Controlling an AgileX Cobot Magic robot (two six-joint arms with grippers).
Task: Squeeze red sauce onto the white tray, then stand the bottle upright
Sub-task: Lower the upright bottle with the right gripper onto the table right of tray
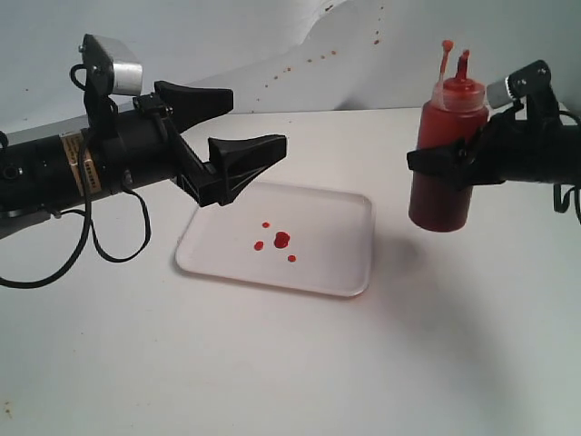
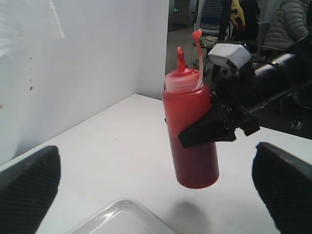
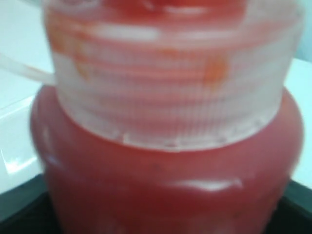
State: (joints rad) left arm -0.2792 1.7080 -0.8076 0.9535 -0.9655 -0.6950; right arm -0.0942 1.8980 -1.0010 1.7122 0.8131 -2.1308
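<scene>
Bottle: the translucent cylindrical plastic squeeze bottle [image 1: 441, 204] of dark red sauce is hanging upright at the right of the exterior frame. Its long axis is running vertical and its thin red nozzle is pointing up, with the tethered cap beside it. Its base is appearing just off the white bench [image 1: 272, 363], above its own shadow.
Right gripper: the black right gripper [image 1: 451, 162] is pinching the bottle around its middle, jaws pressing in from both sides.
Left gripper: the black left gripper [image 1: 254, 118] is hovering at the tray's upper-left corner, jaws spread wide and gripping nothing.
Tray: the flat rectangular white tray [image 1: 336, 245] of plastic is lying at frame centre, carrying a glossy red sauce [image 1: 281, 240] blob ringed by tiny drops.
Writing: a tan sticker [image 1: 89, 168] on the left arm is showing print too small to read.
Room: the bottle is hanging clear of the tray's right edge, and white bench is stretching across the lower frame.
</scene>
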